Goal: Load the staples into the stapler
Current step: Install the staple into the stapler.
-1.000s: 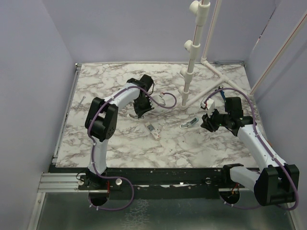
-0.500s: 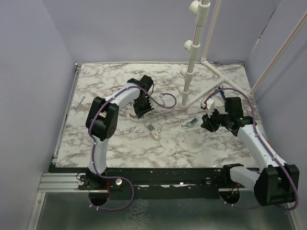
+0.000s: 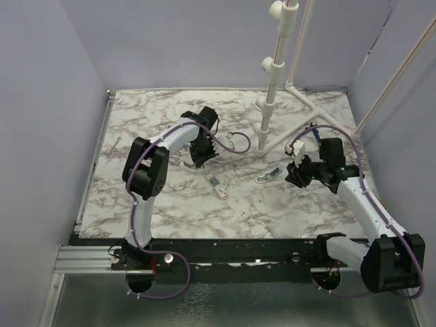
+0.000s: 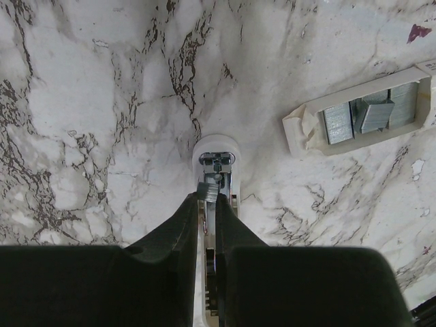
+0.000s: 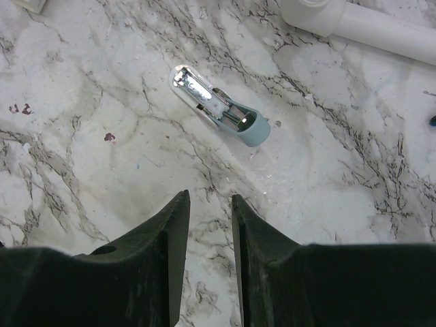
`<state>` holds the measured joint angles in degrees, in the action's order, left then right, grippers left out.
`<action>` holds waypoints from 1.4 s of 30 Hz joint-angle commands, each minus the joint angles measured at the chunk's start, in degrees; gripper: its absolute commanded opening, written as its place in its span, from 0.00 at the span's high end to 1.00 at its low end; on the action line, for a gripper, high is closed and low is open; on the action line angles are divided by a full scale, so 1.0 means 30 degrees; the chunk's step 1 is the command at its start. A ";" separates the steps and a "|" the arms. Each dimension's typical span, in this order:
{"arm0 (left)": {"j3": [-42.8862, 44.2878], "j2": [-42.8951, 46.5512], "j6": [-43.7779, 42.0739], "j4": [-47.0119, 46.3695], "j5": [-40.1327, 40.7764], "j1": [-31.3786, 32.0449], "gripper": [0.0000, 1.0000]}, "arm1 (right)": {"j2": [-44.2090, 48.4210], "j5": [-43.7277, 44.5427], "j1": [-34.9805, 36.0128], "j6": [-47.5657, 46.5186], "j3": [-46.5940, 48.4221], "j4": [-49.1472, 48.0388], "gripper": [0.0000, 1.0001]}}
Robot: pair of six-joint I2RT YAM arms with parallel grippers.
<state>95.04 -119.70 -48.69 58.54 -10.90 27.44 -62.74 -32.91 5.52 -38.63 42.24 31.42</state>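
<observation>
Stapler (image 4: 216, 151): white plastic body, rounded nose, metal channel inside, flat on marble table (image 4: 82, 102). A second, teal stapler (image 5: 221, 109), w/ shiny metal tray inside, lies well apart from it, just ahead of R gripper (image 5: 209, 199). L gripper (image 4: 208, 199) clenched on staples (image 4: 206, 189), a thin ribbed grey strip, right over the channel; contact unclear. R gripper part-open, empty. L wrist cam shows card box (image 4: 296, 129) w/ spare strips. Top cam can't resolve the held strip.

no change to call, left gripper (image 3: 197, 163) and right gripper (image 3: 291, 178) dead still, nothing on the table (image 3: 170, 211) shifted across 3 views
</observation>
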 commanded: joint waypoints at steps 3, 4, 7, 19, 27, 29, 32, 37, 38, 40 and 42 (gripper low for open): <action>0.0427 -0.0394 -0.0060 0.0411 -0.0248 -0.0094 0.93 | -0.0107 -0.0428 -0.0111 -0.0189 0.0213 0.0430 0.65; 0.0420 -0.0414 -0.0060 0.0419 -0.0248 -0.0094 0.93 | -0.0094 -0.0450 -0.0093 -0.0189 0.0217 0.0433 0.65; 0.0424 -0.0403 -0.0055 0.0455 -0.0251 -0.0094 0.93 | -0.0121 -0.0443 -0.0111 -0.0189 0.0203 0.0437 0.65; 0.1017 0.0161 -0.0082 0.0820 -0.0616 -0.0094 0.94 | -0.0172 -0.0470 -0.0111 -0.0174 0.0243 0.0447 0.65; 0.1068 0.0296 -0.0143 0.1216 -0.0963 -0.0094 0.95 | -0.0199 -0.0510 -0.0111 -0.0189 0.0241 0.0442 0.65; 0.0911 0.0310 -0.0172 0.1270 -0.0996 -0.0094 0.95 | -0.0211 -0.0491 -0.0107 -0.0187 0.0238 0.0469 0.65; 0.0676 0.0307 -0.0177 0.1299 -0.1055 -0.0094 0.95 | -0.0256 -0.0498 -0.0111 -0.0185 0.0236 0.0451 0.65; 0.0620 0.0356 -0.0141 0.1293 -0.1192 -0.0094 0.95 | -0.0323 -0.0524 -0.0107 -0.0218 0.0270 0.0467 0.65; 0.0624 0.0328 -0.0133 0.1291 -0.1201 -0.0094 0.95 | -0.0327 -0.0535 -0.0111 -0.0218 0.0250 0.0478 0.65; 0.0681 0.0271 -0.0070 0.1261 -0.1116 -0.0094 0.95 | -0.0330 -0.0536 -0.0104 -0.0218 0.0266 0.0471 0.65; 0.0695 0.0236 -0.0022 0.1203 -0.1052 -0.0095 0.95 | -0.0331 -0.0557 -0.0111 -0.0203 0.0275 0.0478 0.65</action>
<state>97.06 -119.96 -48.69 61.28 -12.60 27.44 -63.13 -32.93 5.52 -38.63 42.24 31.44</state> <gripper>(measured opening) 0.113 0.351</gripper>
